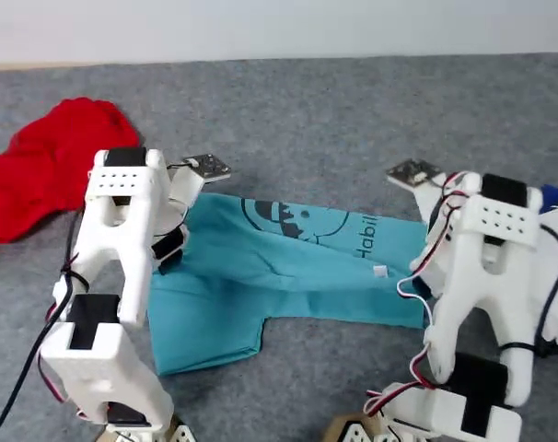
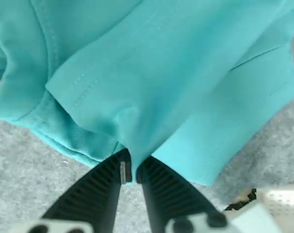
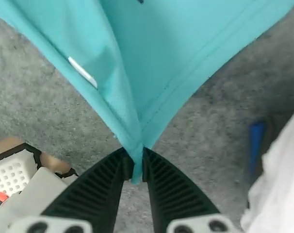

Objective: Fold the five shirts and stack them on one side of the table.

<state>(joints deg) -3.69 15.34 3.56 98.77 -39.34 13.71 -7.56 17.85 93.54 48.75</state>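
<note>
A teal shirt (image 1: 288, 267) with a dark print lies half folded in the middle of the grey table, one sleeve pointing toward the front. My left gripper (image 2: 131, 171) is shut on a pinched fold of the teal shirt (image 2: 152, 77) at its left side. My right gripper (image 3: 134, 170) is shut on the hem corner of the teal shirt (image 3: 186, 53) at its right end, beside a small white label (image 3: 83, 72). In the high view the left arm (image 1: 122, 239) and the right arm (image 1: 477, 249) stand over the shirt's two ends.
A crumpled red shirt (image 1: 49, 166) lies at the back left. White cloth (image 1: 557, 267) and a bit of blue cloth (image 1: 553, 195) lie at the right edge, behind the right arm. Bare grey table (image 1: 334, 110) stretches behind the teal shirt.
</note>
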